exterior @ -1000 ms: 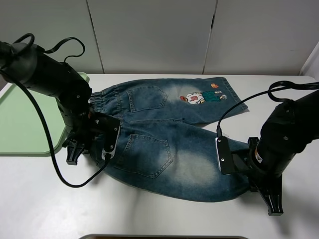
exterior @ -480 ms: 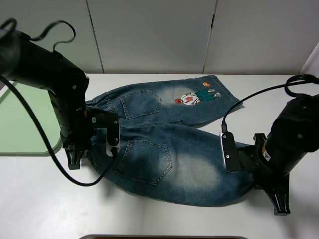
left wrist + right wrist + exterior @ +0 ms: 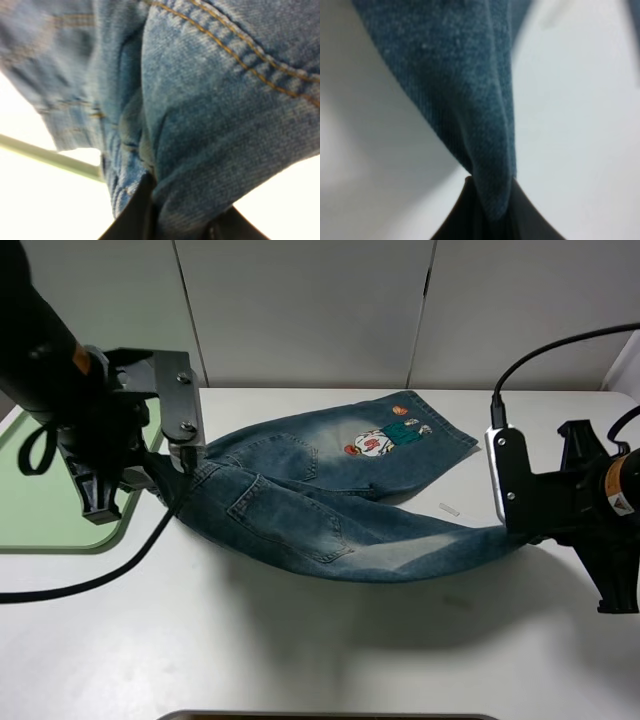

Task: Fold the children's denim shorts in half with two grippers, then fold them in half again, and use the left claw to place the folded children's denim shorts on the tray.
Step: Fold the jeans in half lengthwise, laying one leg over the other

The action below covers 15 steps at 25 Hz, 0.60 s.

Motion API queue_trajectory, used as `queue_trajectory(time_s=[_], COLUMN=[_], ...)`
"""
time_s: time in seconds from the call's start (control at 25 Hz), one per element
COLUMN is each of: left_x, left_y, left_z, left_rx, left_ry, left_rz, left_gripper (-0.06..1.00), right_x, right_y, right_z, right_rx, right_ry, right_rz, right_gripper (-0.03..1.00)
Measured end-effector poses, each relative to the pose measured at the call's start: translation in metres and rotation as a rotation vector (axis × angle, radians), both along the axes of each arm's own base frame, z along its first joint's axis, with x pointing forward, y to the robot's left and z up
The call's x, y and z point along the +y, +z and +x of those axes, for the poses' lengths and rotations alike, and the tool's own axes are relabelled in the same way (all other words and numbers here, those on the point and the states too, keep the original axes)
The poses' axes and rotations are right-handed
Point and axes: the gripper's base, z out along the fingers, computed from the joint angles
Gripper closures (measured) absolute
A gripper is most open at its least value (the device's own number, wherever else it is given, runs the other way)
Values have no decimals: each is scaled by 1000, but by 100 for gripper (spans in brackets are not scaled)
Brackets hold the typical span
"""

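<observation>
Since the first fold needs the near half carried over the far half, both arms hold the shorts [image 3: 300, 515] by the near edge, raised off the table [image 3: 300, 660] with a shadow under it. Just beside the tray [image 3: 45, 532], the left gripper [image 3: 168, 478] is clamped tight on the waistband end; the left wrist view shows bunched denim pinched between its black fingers [image 3: 132, 222]. Well away from the tray, the right gripper [image 3: 518, 536] is closed on the leg hem, with a thin fold of cloth between its tips in the right wrist view. Denim sags between the two grips, so the tension looks loose. Farther back, the other leg with the cartoon patch [image 3: 385, 437] lies flat on the table, apart from the tray. Judgement: first fold underway, shorts not yet on the tray.
</observation>
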Motion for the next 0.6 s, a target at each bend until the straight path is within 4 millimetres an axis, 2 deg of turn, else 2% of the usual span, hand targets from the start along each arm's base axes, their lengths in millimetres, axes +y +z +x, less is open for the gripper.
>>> queue_trajectory(time_s=[0.04,0.12,0.2,0.36,0.48,0.6], left_x=[5,9,12,14,16,27], left_y=[16,28,35,34,28,24], left_z=[-7,-14,-19,-21,-23,-18], left_rx=[-31,-54,-58,-40,-20,-13], left_ry=[6,10,19,32,51,162], left_rz=[-24,-38,-41,-33,-27,-63], left_gripper=[81,83,85,85,85,85], right_x=[0,0,3,12,25,35], right_y=[3,9,23,40,61,72], right_z=[0,0,3,14,32,52], right_rx=[-21,-62,-176,-262,-337,-356], right_ry=[8,20,37,-9,-43,-54], right_rz=[4,20,100,217,321,339], right_gripper=[96,96,96,96,96,96])
